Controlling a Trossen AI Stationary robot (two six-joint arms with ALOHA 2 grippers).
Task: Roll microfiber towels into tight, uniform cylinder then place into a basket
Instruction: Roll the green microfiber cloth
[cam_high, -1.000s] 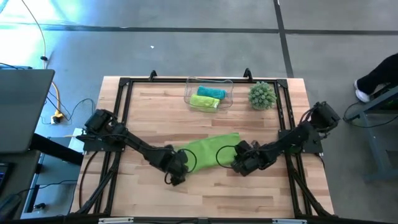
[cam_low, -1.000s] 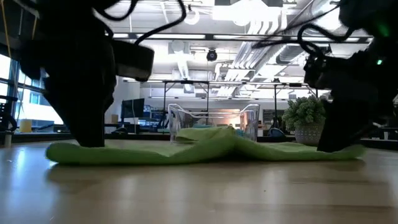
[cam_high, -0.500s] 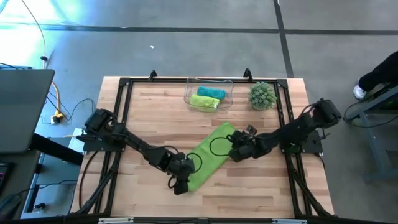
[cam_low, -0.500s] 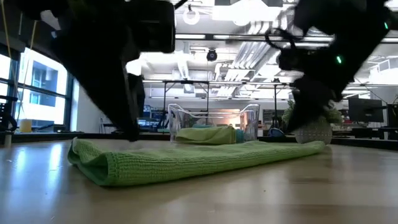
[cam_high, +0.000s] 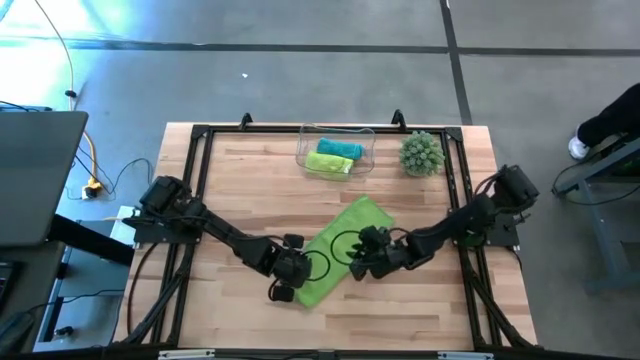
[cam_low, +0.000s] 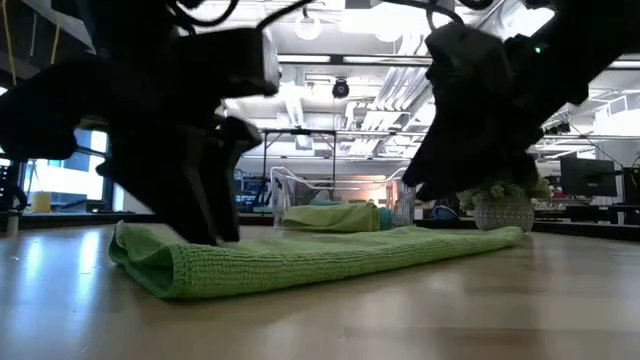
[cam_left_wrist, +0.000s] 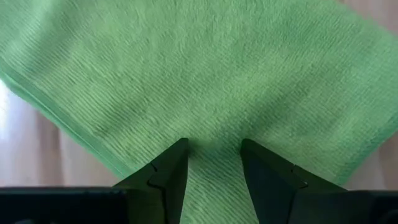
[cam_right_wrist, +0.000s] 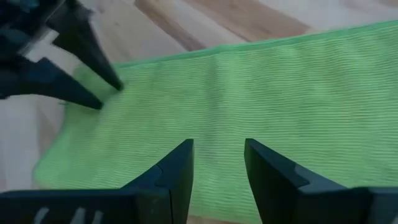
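- Lime green towel (cam_high: 338, 245) lies folded flat, a diagonal strip at table centre.
- Left gripper (cam_left_wrist: 214, 163) at its 7 o'clock end, right gripper (cam_right_wrist: 218, 163) mid-strip; both jaws parted, left on the fabric, right hovering above it.
- Basket (cam_high: 336, 133) at 12 o'clock, bare wood (cam_high: 250, 190) between.

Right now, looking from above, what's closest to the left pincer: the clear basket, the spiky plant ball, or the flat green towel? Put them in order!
From the left pincer:
1. Flat green towel, right under it.
2. Clear basket, at the table's far edge.
3. Spiky plant ball, far right corner.
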